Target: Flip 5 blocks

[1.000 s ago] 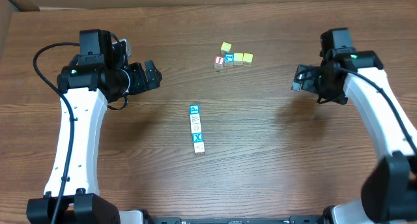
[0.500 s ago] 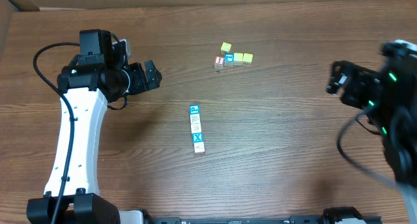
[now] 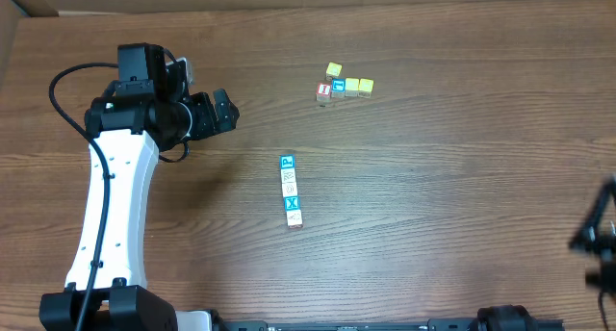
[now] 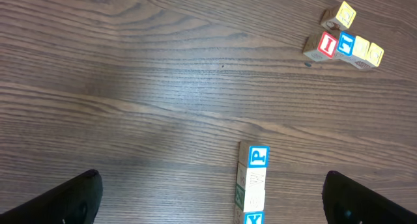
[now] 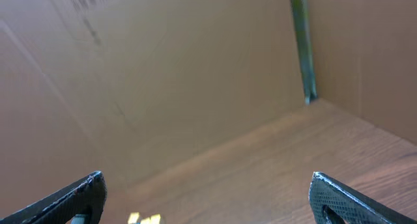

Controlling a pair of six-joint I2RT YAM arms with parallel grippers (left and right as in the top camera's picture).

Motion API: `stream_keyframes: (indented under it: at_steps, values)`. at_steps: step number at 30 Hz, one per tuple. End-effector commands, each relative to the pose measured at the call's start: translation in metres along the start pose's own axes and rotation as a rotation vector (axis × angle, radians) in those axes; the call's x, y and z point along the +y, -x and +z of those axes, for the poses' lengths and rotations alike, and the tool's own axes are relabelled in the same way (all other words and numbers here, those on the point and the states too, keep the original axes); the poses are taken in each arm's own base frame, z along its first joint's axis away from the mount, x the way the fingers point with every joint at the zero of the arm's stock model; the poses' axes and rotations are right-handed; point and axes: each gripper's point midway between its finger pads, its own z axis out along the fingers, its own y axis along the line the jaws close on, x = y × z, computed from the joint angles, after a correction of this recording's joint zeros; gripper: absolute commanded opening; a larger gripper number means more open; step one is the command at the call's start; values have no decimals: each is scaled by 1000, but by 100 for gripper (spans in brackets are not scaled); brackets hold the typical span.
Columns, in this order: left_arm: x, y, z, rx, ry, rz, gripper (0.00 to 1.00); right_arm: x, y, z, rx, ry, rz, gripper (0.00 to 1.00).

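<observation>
While the right gripper (image 5: 207, 199) is raised high at the near right edge of the table (image 3: 433, 196), mostly outside the overhead view, its jaws are gaping at full spread and gripping nothing. Its camera is looking up at a cardboard wall (image 5: 163, 68), away from the work.

Farther in: the row of blocks (image 3: 290, 190) is lying mid-table, cubes touching end to end, long axis running near-to-far with a slight lean. Tops are showing blue, white, white, blue, and the nearest cube is looking pale. Five seems to be the count, though that last one is too small to be sure of. Whether these faces are the turned ones I am not able to read.

Farther and leftward: the left gripper (image 3: 227, 109) is hovering over the table, jaws fully apart, empty, pointing right. The row is lying to its right and nearer the robot. In the left wrist view it is showing low, between the two fingertips (image 4: 65, 198). By my reckoning the left arm is the nearer one for any next pick, closing across the row's short width.

Bare wood is lying on every side of the row, so approach room is looking plentiful.

Farthest: a cluster (image 3: 345, 84) is sitting well apart, beyond and right of the row, with the red-topped block (image 3: 324, 89) touching a blue one, then two yellow, and one more yellow just behind
</observation>
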Motion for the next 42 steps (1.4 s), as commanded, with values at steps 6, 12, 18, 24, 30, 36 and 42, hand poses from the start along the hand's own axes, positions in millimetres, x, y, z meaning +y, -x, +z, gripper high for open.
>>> stream_keyframes:
  at_steps: [6, 12, 18, 24, 30, 36, 42]
  values:
    - [-1, 1, 1, 0, 3, 28, 100, -28, -47, -24, -65, 17, 16, 100]
    - [-1, 1, 1, 1, 3, 28, 100, -24, -61, -9, -182, 88, 54, 100]
    - [-1, 1, 1, 0, 3, 28, 100, 7, -50, 19, -345, 254, 88, 100]
    - [-1, 1, 1, 0, 3, 28, 100, 43, -60, 28, -551, 477, -77, 100]
    - [-1, 1, 1, 1, 3, 28, 100, 43, -118, 57, -490, 520, -159, 100]
    - [-1, 1, 1, 1, 3, 28, 100, 31, -163, 81, -388, 491, -170, 100]
    - [-1, 1, 1, 1, 3, 28, 100, 20, -202, 97, -261, 457, -183, 100]
